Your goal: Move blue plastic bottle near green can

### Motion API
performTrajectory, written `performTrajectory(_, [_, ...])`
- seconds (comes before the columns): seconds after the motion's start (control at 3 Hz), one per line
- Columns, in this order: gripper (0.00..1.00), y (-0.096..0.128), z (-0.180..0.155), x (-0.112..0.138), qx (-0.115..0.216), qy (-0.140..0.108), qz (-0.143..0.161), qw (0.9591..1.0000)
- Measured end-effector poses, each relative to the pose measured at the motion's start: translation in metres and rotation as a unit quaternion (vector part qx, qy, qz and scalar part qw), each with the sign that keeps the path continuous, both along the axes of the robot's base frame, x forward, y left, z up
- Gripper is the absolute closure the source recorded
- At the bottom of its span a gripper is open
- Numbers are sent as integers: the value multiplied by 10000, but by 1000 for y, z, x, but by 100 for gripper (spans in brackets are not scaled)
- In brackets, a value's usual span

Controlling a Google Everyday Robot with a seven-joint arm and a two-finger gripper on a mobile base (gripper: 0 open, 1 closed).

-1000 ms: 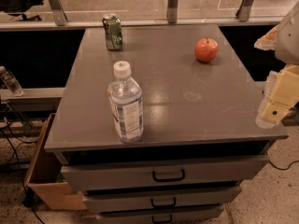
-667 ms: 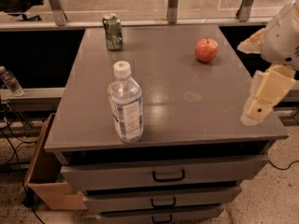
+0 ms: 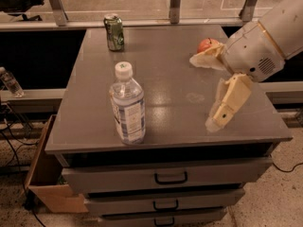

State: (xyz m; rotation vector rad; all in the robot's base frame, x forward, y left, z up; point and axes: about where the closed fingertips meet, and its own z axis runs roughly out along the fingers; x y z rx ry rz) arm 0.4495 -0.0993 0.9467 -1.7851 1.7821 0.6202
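One claw (image 3: 201, 92) spread, right of blue plastic bottle (image 3: 128, 105)

Upright blue plastic bottle (image 3: 128, 105) front-left, green can (image 3: 114, 32) rear-left, gripper (image 3: 202, 92) at right

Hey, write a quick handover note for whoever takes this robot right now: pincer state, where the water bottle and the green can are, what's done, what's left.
Pincer: open, empty, over the right side of the grey cabinet top, well apart from the bottle.
Clear plastic bottle with blue-and-white label and white cap: upright near the front-left edge.
Small green metal can: upright at the far-left corner, across the top from the bottle.
Done: nothing yet; bottle not grasped.
Left: reach the bottle, grasp it, set it beside the can.
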Motion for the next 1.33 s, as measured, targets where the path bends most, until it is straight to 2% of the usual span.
performTrajectory(0.33, [0,43,0,-18,928,227,608,9936])
performTrajectory(0.67, [0,86,-2,-33,1700,377,1091,9787])
performTrajectory(1.0, [0,119,-6,-37,2194,396,1396,9648])
performTrajectory(1.33, [0,147,-15,-35,2549,370,1630,9524])
